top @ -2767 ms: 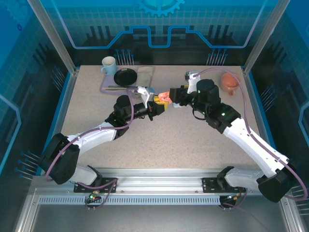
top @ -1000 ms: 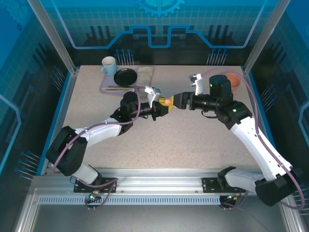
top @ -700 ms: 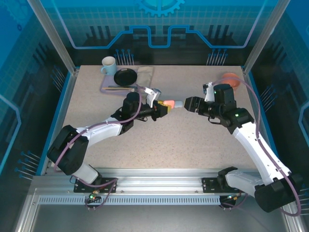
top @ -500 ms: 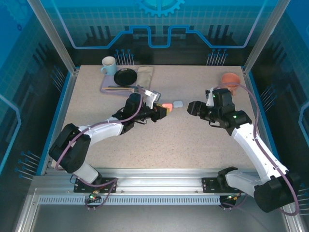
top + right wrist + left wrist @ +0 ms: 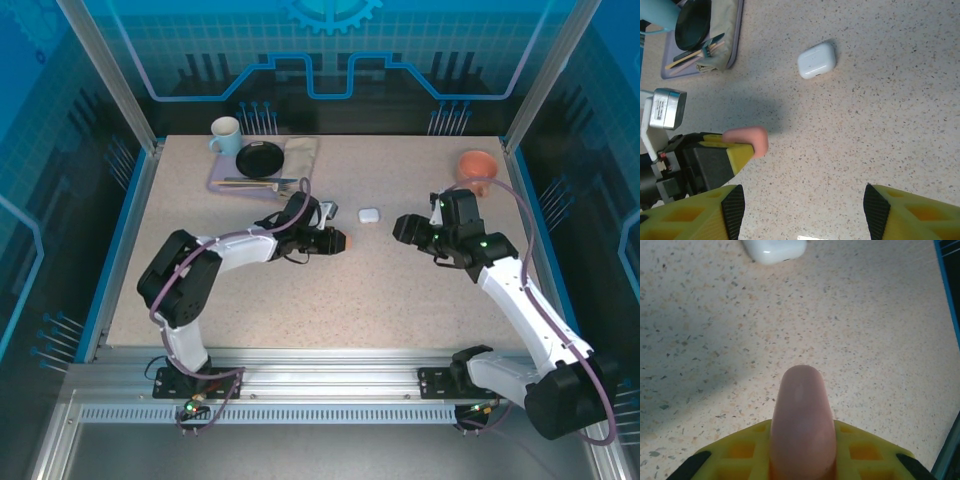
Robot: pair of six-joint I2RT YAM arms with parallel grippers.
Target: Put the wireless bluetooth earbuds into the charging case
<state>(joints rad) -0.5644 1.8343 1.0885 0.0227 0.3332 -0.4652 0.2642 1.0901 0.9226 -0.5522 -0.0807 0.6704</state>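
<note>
Top external view: we see the left gripper [image 5: 331, 241] clamped on a salmon-pink pebble-shaped plastic charging case [image 5: 343, 241] near table centre. The case pokes past the yellow fingertips toward 3 o'clock. We mark a white rounded plastic charging case [image 5: 369, 215] lying on the speckled beige table [image 5: 350, 310], between 1 and 2 o'clock of the pink one and apart from it. The right gripper [image 5: 403, 228] has its jaws apart with nothing between them, at 4 o'clock of the white case, not touching. Both cases look closed, so we can't tell what's inside. A lavender tray [image 5: 213, 181] with a black round dish [image 5: 259, 158] sits at the table's 11 o'clock, a pale-blue mug [image 5: 225, 135] next to the dish. An orange mug [image 5: 477, 165] sits at 2 o'clock.
</note>
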